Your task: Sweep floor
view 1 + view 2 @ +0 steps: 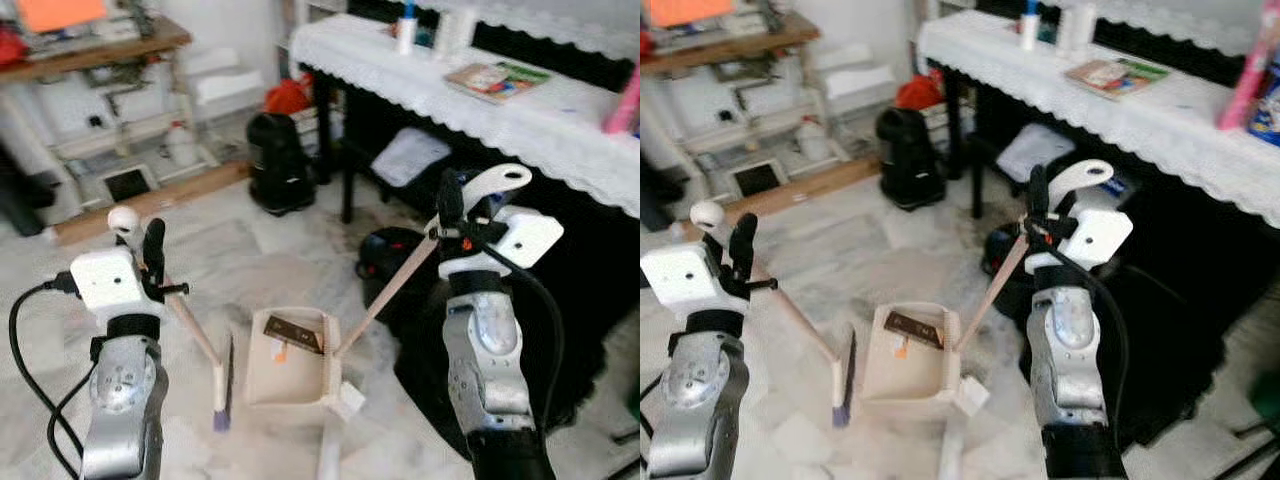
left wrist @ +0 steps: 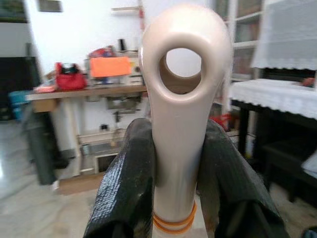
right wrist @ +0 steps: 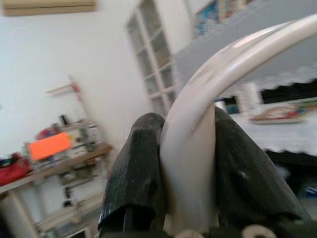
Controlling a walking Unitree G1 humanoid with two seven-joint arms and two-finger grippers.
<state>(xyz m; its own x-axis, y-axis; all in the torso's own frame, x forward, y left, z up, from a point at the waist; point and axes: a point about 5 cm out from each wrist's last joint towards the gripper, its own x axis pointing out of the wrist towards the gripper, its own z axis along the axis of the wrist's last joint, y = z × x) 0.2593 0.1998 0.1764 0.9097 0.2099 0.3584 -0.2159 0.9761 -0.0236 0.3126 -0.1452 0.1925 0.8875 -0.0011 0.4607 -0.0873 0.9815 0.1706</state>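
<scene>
The left gripper [image 1: 150, 245] pinches the broom handle [image 1: 190, 325]; its brush [image 1: 223, 385] stands on the floor [image 1: 230, 250] just beside the dustpan [image 1: 290, 360]. The right gripper [image 1: 450, 205] pinches the dustpan handle [image 1: 400, 285]. Some trash [image 1: 292, 335] already lies in the pan. To do it well, I think the pan's open edge must stay flat on the floor while the brush pushes dirt in. The view is blurry, so small dust is hard to see. Far back is a table with a white cloth [image 1: 480, 100].
</scene>
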